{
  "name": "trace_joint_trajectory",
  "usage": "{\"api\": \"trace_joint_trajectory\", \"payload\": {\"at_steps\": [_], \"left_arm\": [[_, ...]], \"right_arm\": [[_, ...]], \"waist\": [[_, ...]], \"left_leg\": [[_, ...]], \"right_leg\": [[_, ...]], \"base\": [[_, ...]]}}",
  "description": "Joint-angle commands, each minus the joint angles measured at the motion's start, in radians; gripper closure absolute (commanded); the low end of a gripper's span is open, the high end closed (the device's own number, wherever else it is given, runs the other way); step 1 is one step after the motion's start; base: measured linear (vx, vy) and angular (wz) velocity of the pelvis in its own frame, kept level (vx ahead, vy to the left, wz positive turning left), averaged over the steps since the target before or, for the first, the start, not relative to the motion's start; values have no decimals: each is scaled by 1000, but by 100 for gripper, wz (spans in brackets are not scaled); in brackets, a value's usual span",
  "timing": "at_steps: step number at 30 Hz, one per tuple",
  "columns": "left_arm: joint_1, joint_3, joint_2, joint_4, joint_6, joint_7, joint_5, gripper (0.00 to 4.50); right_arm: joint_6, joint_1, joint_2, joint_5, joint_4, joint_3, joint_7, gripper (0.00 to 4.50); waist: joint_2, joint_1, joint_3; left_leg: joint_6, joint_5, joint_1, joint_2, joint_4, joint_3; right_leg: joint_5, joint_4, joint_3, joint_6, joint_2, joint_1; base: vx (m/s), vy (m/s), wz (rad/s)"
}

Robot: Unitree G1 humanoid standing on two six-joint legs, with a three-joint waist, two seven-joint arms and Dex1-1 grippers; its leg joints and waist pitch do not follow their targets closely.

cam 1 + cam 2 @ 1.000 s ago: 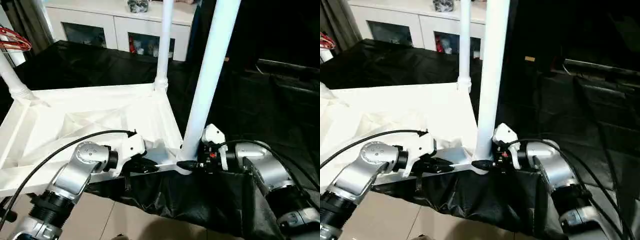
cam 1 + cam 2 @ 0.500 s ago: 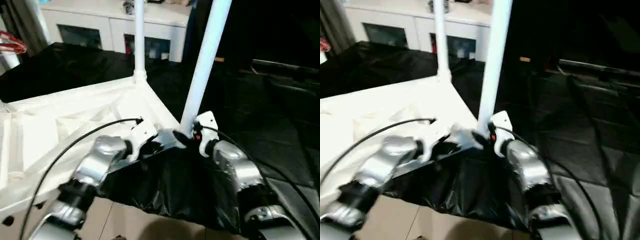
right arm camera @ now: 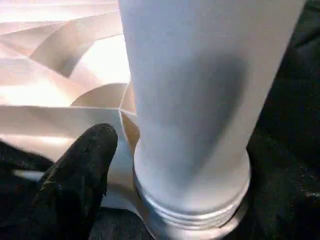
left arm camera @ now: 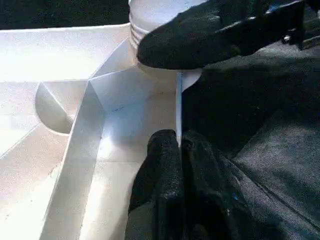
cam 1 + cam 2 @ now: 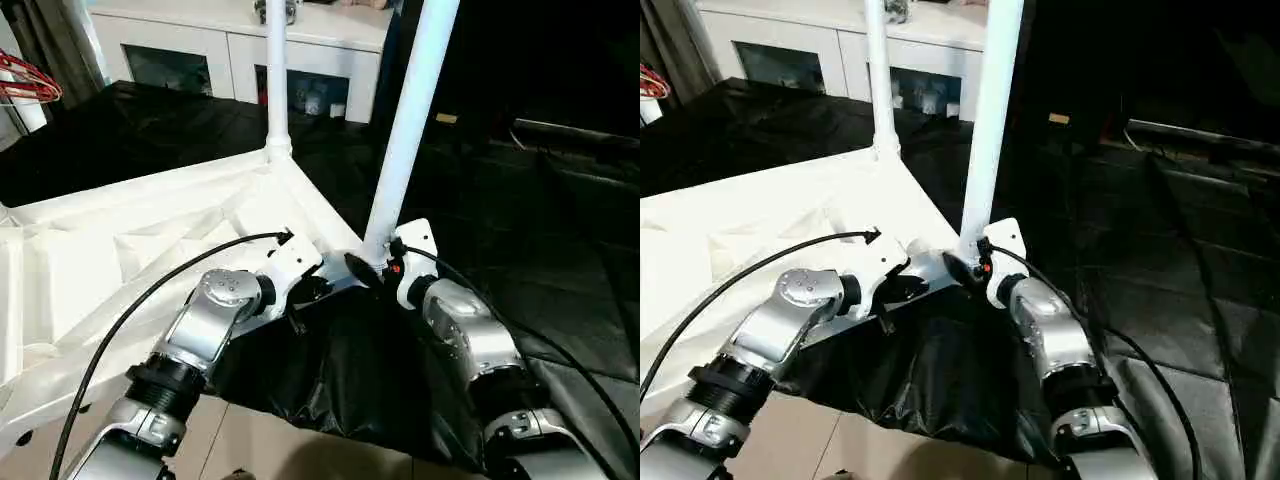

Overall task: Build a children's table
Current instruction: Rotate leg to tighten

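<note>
I saw left gripper (image 4: 178, 150) jaws pinching the tabletop (image 5: 150, 240) rim beside the near leg (image 5: 408, 130), right gripper (image 5: 368, 268) jaws spread at that leg's base

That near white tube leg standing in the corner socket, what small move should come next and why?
Probably close the right gripper on the near white tube leg and twist it. Thread rings still show at its base, and the left gripper pinches the white plastic tabletop's rim.

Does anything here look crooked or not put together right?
Yes: the near leg leans instead of standing straight like the far leg. In the right wrist view its ridged end sits above the corner of the tabletop, so it may not be fully seated.
</note>
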Motion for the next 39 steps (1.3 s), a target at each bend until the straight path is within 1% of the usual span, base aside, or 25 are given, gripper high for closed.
{"api": "trace_joint_trajectory", "payload": {"at_steps": [1, 2, 5, 6, 7, 10, 11, 14, 18, 19, 22, 24, 25, 26, 28, 30, 31, 32, 33, 34, 35, 36, 37, 38, 39], "left_arm": [[-12, 10, -7, -88, -59, -35, -57, 450], [1, 4, 8, -105, -77, -71, -68, 450], [17, -5, 28, -132, -80, -118, -85, 450], [20, -6, 32, -137, -79, -126, -88, 450], [31, -13, 51, -157, -76, -166, -101, 450], [40, -17, 63, -173, -75, -192, -111, 450], [49, -20, 76, -189, -69, -216, -121, 450], [72, -31, 111, -222, -53, -274, -137, 450], [88, -33, 136, -242, -43, -306, -148, 450], [93, -33, 142, -248, -38, -315, -153, 450], [104, -33, 156, -262, -29, -328, -156, 450], [106, -32, 160, -263, -28, -330, -156, 450], [107, -32, 161, -264, -28, -330, -157, 450], [107, -32, 163, -265, -27, -331, -158, 450], [108, -31, 164, -267, -25, -332, -161, 450], [109, -31, 165, -267, -25, -332, -162, 450], [108, -32, 163, -259, -31, -326, -159, 450], [108, -32, 163, -259, -31, -326, -159, 450], [98, -25, 147, -233, -42, -291, -148, 450], [95, -23, 143, -227, -43, -284, -145, 450], [91, -20, 137, -217, -44, -272, -142, 450], [73, -14, 121, -184, -51, -226, -121, 450], [61, -10, 109, -160, -56, -193, -107, 450], [47, -7, 98, -137, -58, -164, -96, 450], [26, -2, 82, -103, -57, -119, -78, 450]], "right_arm": [[3, -11, -14, 20, -23, 33, 78, 20], [-1, -8, -48, 26, -38, 46, 152, 20], [3, 0, -94, 36, -61, 65, 250, 20], [6, 1, -103, 37, -65, 69, 270, 20], [6, 1, -134, 37, -70, 81, 328, 20], [8, 3, -152, 42, -75, 88, 368, 20], [12, 5, -169, 48, -81, 95, 406, 20], [17, 15, -207, 53, -101, 121, 488, 20], [17, 24, -230, 46, -111, 144, 528, 20], [13, 23, -232, 44, -107, 145, 528, 20], [-1, 18, -229, 30, -87, 142, 515, 53], [3, 20, -229, 35, -91, 144, 527, 56], [4, 21, -230, 37, -92, 145, 530, 78], [4, 22, -230, 40, -94, 146, 534, 88], [6, 27, -225, 49, -103, 146, 537, 97], [7, 30, -222, 53, -107, 147, 540, 115], [6, 40, -213, 56, -114, 148, 531, 115], [6, 40, -213, 56, -114, 148, 531, 129], [6, 52, -181, 63, -107, 133, 484, 137], [6, 54, -175, 64, -104, 129, 471, 142], [8, 55, -164, 63, -99, 124, 451, 161], [-5, 49, -133, 48, -67, 109, 367, 161], [-16, 45, -112, 36, -43, 99, 309, 173], [-18, 39, -90, 28, -21, 87, 252, 173], [-30, 28, -61, 12, 11, 72, 159, 179]], "waist": [[-2, 1, -77], [-1, 0, -77], [-3, 1, -76], [-1, 2, -76], [0, 3, -75], [0, 5, -73], [-2, 4, -73], [-2, 6, -73], [-1, 8, -74], [-2, 8, -73], [-1, 7, -73], [-2, 6, -71], [-1, 5, -72], [-2, 5, -72], [-2, 4, -73], [-2, 4, -73], [-4, 4, -73], [-3, 4, -73], [-5, 4, -73], [-4, 3, -73], [-4, 3, -72], [-4, 1, -73], [-3, -3, -72], [-2, -4, -69], [-2, -6, -69]], "left_leg": [[55, -124, 11, 68, -64, -25], [61, -119, 11, 68, -64, -25], [72, -115, 8, 69, -63, -25], [75, -121, 11, 69, -62, -24], [74, -134, 12, 68, -62, -23], [65, -149, 13, 70, -64, -25], [64, -148, 12, 71, -64, -25], [66, -152, 13, 70, -64, -25], [68, -146, 13, 71, -63, -25], [67, -147, 12, 70, -63, -25], [59, -155, 13, 70, -64, -25], [60, -160, 13, 69, -64, -25], [59, -160, 13, 69, -64, -26], [58, -162, 13, 69, -64, -26], [61, -156, 13, 69, -63, -26], [62, -154, 13, 69, -63, -25], [63, -151, 12, 69, -63, -25], [63, -150, 12, 69, -63, -25], [63, -149, 13, 69, -63, -25], [63, -148, 13, 69, -63, -25], [59, -153, 13, 69, -64, -26], [54, -154, 13, 68, -65, -27], [49, -159, 14, 69, -66, -26], [43, -168, 16, 69, -67, -26], [26, -184, 18, 67, -67, -28]], "right_leg": [[-191, -69, 79, -158, -117, 54], [-184, -69, 78, -160, -114, 54], [-180, -68, 77, -162, -113, 56], [-194, -70, 77, -163, -114, 53], [-216, -74, 76, -161, -113, 52], [-250, -76, 76, -157, -113, 51], [-252, -76, 76, -156, -113, 52], [-257, -75, 76, -155, -112, 51], [-249, -75, 76, -160, -111, 50], [-254, -75, 75, -160, -110, 50], [-274, -77, 75, -158, -111, 49], [-276, -78, 75, -156, -109, 48], [-277, -77, 75, -155, -110, 49], [-283, -78, 75, -152, -110, 50], [-271, -77, 76, -154, -109, 49], [-268, -77, 76, -156, -109, 49], [-270, -77, 76, -155, -109, 50], [-271, -76, 76, -154, -110, 50], [-273, -77, 76, -150, -110, 50], [-273, -76, 76, -150, -111, 49], [-281, -79, 76, -149, -111, 49], [-286, -78, 75, -149, -110, 49], [-290, -80, 75, -150, -109, 45], [-302, -83, 76, -148, -110, 43], [-328, -85, 74, -143, -110, 44]], "base": [[0, 0, 0], [0, 0, 0], [0, 0, 0], [0, 0, 0], [0, 0, 0], [0, 0, 0], [0, 0, 0], [0, 0, 0], [0, 0, 0], [0, 0, 0], [0, 0, 0], [0, 0, 0], [0, 0, 0], [0, 0, 0], [0, 0, 0], [0, 0, 0], [0, 0, 0], [0, 0, 0], [0, 0, 0], [0, 0, 0], [0, 0, 0], [0, 0, 0], [0, 0, 0], [0, 0, 0], [0, 0, 0]]}}
